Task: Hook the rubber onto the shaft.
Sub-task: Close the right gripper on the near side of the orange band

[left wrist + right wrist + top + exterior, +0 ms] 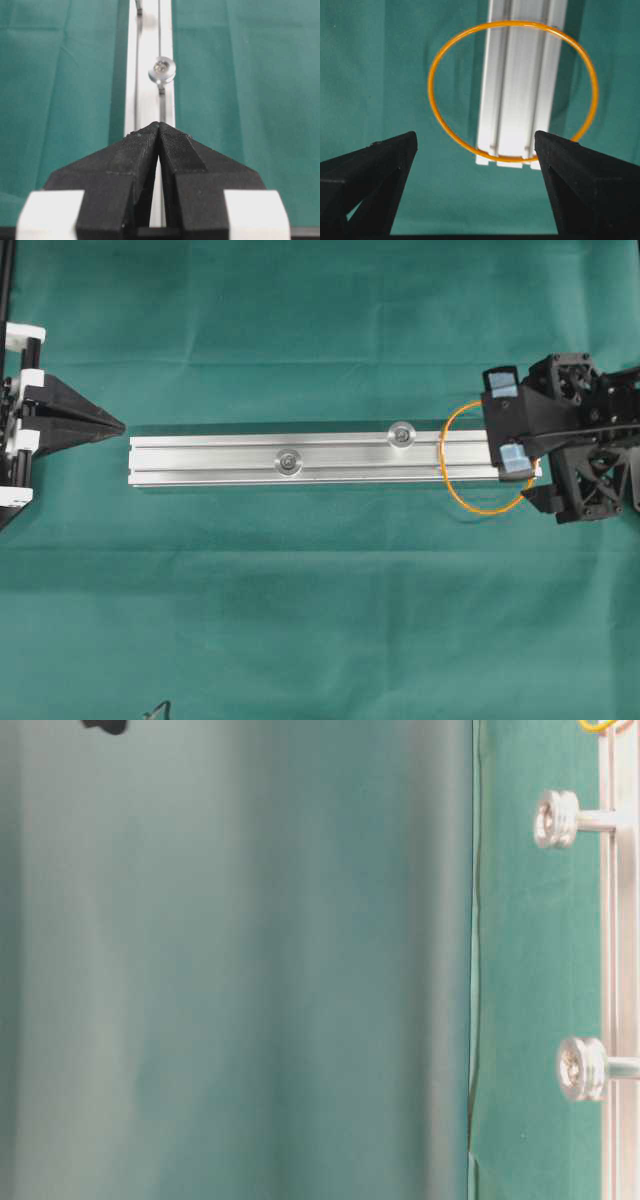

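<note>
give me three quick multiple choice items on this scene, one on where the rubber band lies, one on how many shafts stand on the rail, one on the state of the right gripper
1. Where does the rubber band lie?
A. looped over the rail's end by the right gripper
B. around the nearer shaft
C. on the cloth by the left gripper

2. How many shafts stand on the rail?
A. one
B. two
C. four

3. How is the right gripper?
A. shut on the band
B. shut, empty
C. open

Answers: 1 A, the orange loop crosses the rail's right end in the overhead view. 2 B, one shaft and another show there. 3 C, in the right wrist view its fingers stand wide apart and hold nothing.
</note>
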Controlling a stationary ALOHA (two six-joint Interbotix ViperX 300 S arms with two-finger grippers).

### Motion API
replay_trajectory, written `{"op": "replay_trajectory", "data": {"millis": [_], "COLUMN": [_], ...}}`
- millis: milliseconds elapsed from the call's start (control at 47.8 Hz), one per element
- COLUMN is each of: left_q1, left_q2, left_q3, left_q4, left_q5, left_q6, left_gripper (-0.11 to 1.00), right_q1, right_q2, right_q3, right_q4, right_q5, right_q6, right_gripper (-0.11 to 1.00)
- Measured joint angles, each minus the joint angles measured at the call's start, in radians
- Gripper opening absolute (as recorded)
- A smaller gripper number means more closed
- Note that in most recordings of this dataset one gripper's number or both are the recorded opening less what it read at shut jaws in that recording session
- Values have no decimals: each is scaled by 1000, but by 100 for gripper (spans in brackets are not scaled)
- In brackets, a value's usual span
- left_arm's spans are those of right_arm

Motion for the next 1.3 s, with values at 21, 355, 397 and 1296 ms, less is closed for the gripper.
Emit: {"op": "replay_trajectory", "data": {"millis": [21,355,397,1296], "left_q1": [0,0,0,0], "left_q2": [0,0,0,0], "left_q3": [0,0,0,0], "left_q4": [0,0,0,0], "left_q5": [0,0,0,-2], "left_q6": [0,0,0,-2], "left_gripper": [0,0,0,0], "right_q1": [3,25,28,91], "right_q2": [3,49,57,210], "right_q3": [5,54,60,173], "right_q4": [3,43,46,132], "right_q5": [-12,-110,-123,-408], "right_q6": [-2,0,2,5], "right_gripper": [98,98,98,98]}}
